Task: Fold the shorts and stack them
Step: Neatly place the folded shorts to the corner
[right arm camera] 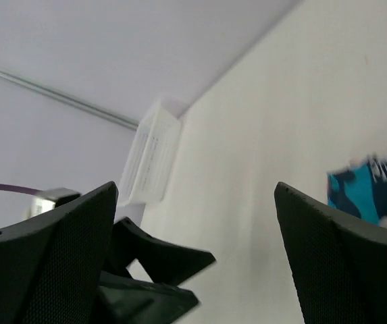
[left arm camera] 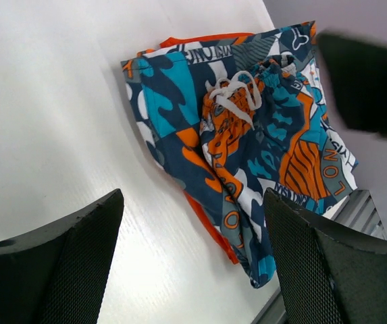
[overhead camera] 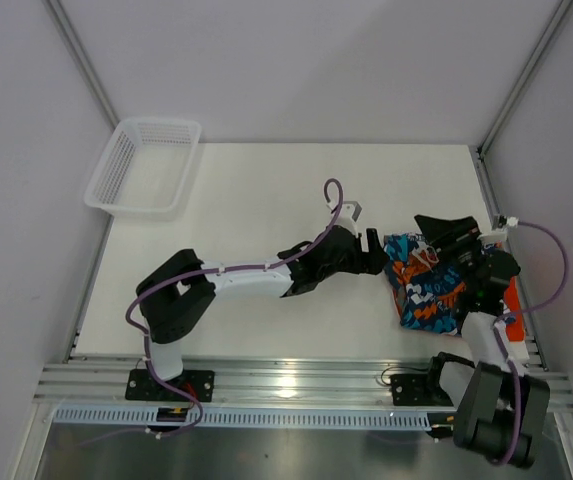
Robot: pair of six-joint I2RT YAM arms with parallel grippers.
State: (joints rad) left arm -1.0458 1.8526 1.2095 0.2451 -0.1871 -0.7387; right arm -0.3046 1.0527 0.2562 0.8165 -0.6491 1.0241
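Firstly, the top view. The print shorts [overhead camera: 426,283] lie folded near the right edge of the tabletop [overhead camera: 266,200], toward its near right corner. A strip of the orange shorts [overhead camera: 514,300] shows beside them at that edge. The left gripper [overhead camera: 374,250] hovers just off the stack's left side. The right gripper [overhead camera: 441,232] hangs over its far end. The basket [overhead camera: 144,165] sits well apart at the far left corner.

Left wrist view: the jaws stand wide apart with nothing between them. The print pair rests on the orange pair, whose hem shows along the near and far sides. A white drawstring [left arm camera: 237,94] lies loose on top.

Right wrist view: the jaws are spread and empty, aimed across the tabletop toward the basket; only a corner of the print pair shows.

Assessment: stacking appears done or nearly so, and the step in hand looks like moving in to take hold of the print shorts. Both arms should come down to the print shorts next, fingers kept off the drawstring, so that the stack is not dragged toward the edge.
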